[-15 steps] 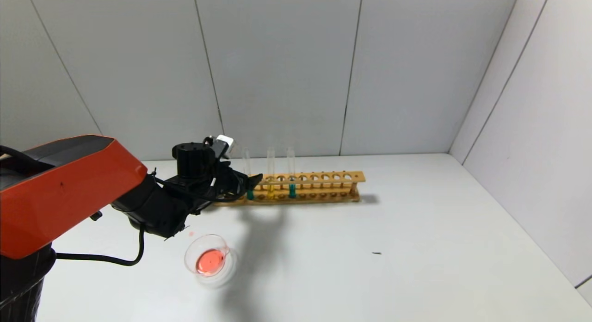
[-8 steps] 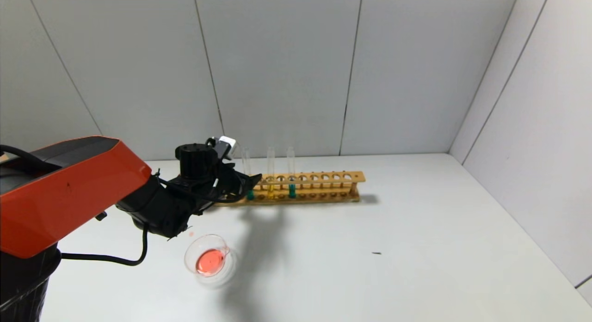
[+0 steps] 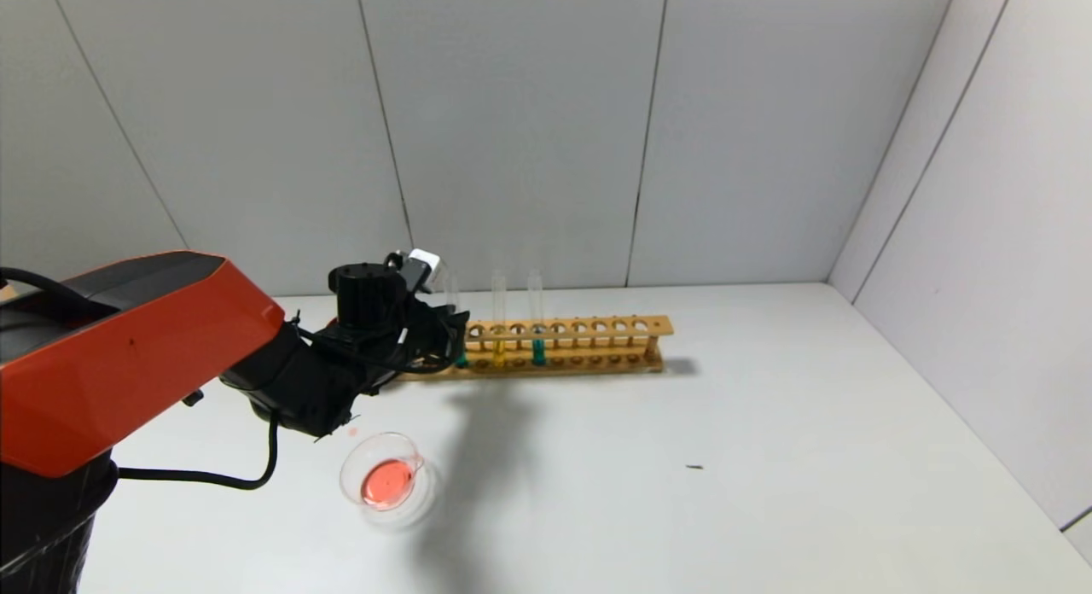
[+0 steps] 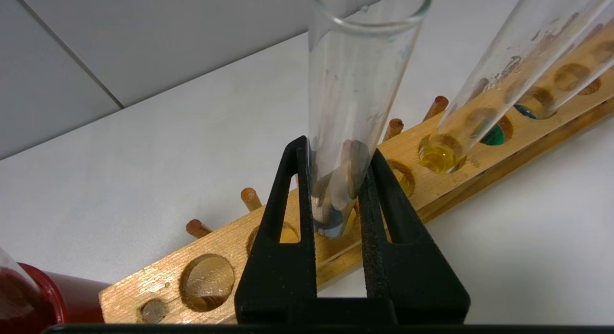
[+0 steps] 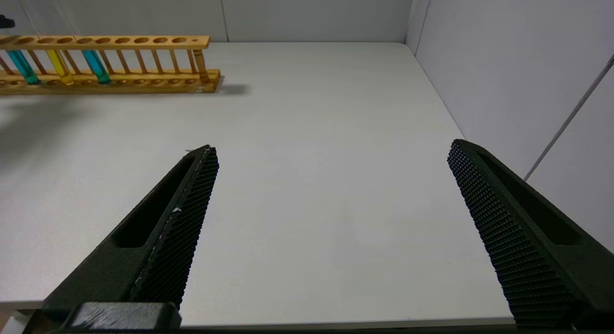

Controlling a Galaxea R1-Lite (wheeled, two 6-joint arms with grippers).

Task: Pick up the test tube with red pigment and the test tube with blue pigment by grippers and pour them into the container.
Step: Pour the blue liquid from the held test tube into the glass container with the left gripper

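My left gripper [image 3: 456, 329] is at the left end of the wooden rack [image 3: 589, 342]. In the left wrist view the left gripper [image 4: 336, 154] is shut on the test tube with blue pigment [image 4: 357, 75]. The tube stands upright in its rack hole, with teal liquid at its bottom [image 3: 461, 360]. The container [image 3: 388, 481], a clear glass dish, sits on the table in front of the left arm and holds red liquid. The test tube with red pigment is not clearly in view. My right gripper [image 5: 332, 146] is open and empty above bare table at the near right.
A yellow-liquid tube [image 3: 499, 348] and a second teal-liquid tube [image 3: 538, 351] stand in the rack to the right of the held one. A dark red cup [image 4: 48, 300] stands by the rack's left end. Grey walls close the back and right.
My left gripper has edged in toward the rack and its fingers have closed on the leftmost teal tube. The dish and the other tubes have not moved.
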